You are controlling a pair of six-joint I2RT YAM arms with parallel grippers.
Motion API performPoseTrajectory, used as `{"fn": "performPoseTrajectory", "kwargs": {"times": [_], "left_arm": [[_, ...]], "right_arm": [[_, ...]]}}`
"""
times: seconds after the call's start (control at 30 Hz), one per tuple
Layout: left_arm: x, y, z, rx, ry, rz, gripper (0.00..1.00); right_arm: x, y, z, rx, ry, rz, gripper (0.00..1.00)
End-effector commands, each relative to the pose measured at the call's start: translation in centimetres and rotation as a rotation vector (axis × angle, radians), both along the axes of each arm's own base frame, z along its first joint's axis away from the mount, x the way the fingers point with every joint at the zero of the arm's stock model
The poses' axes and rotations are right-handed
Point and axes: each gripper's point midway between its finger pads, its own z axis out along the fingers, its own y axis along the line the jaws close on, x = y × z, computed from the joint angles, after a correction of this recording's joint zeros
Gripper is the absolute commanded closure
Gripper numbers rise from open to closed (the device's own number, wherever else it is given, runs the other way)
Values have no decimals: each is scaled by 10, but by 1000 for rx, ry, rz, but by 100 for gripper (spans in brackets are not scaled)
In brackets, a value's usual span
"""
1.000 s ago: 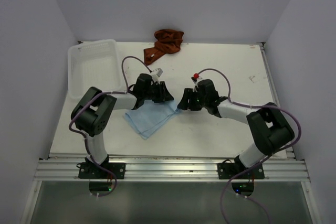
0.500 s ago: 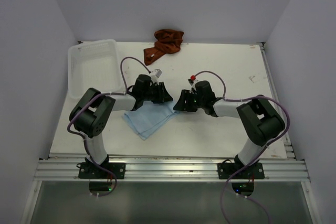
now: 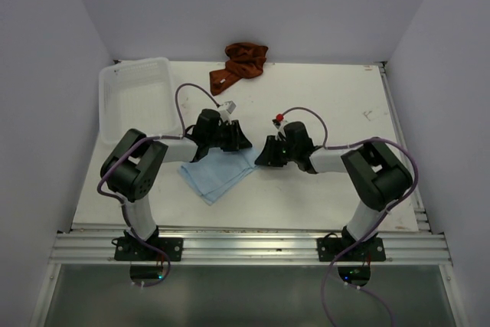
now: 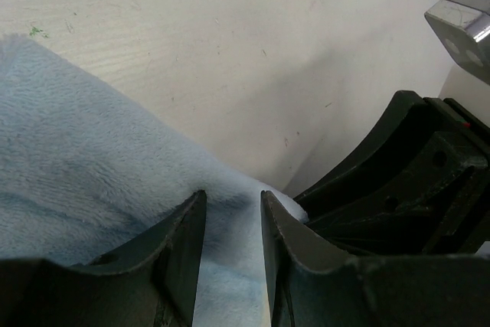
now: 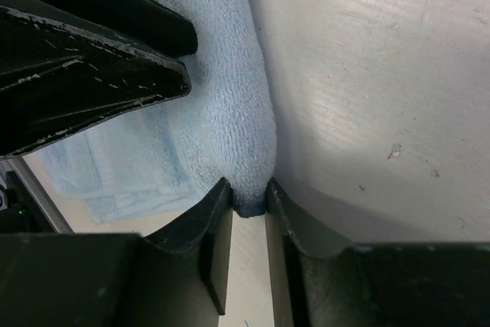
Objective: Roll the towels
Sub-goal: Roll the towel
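Left gripper [image 4: 231,208] hovers over the light-blue towel [image 3: 218,174] with part-open fingers, right gripper [image 5: 249,193] facing it clamps the same towel's rolled edge at its fingertips, rust towel [image 3: 241,63] lies crumpled well beyond both sets of fingers.

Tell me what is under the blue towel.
The blue towel lies on the white table, which shows bare beside it. What its folded layers cover cannot be seen.
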Motion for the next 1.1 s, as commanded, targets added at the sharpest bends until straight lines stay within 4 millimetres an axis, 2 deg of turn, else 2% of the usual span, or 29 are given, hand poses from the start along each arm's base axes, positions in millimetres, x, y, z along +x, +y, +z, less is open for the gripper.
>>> {"fn": "performPoseTrajectory", "kwargs": {"times": [0.0, 0.03, 0.13, 0.23, 0.7, 0.83, 1.07], "left_arm": [[2, 11, 1, 36, -8, 22, 61], [4, 10, 4, 33, -14, 22, 61], [6, 9, 8, 35, -20, 23, 61], [8, 9, 13, 32, -25, 24, 61], [20, -1, 53, -15, -74, 23, 60], [20, -2, 69, -36, -90, 26, 60], [16, -3, 86, -68, -105, 19, 60]], "right_arm": [[-14, 0, -9, -9, 0, 43, 76], [-15, -2, -10, -13, -4, 42, 83], [-19, -8, -12, -40, -28, 29, 93], [-20, -14, -7, -87, -71, 17, 100], [-25, -22, 17, -356, -297, -12, 100], [-28, -29, 18, -433, -346, -27, 100], [-35, -25, 25, -512, -429, -28, 100]]}}
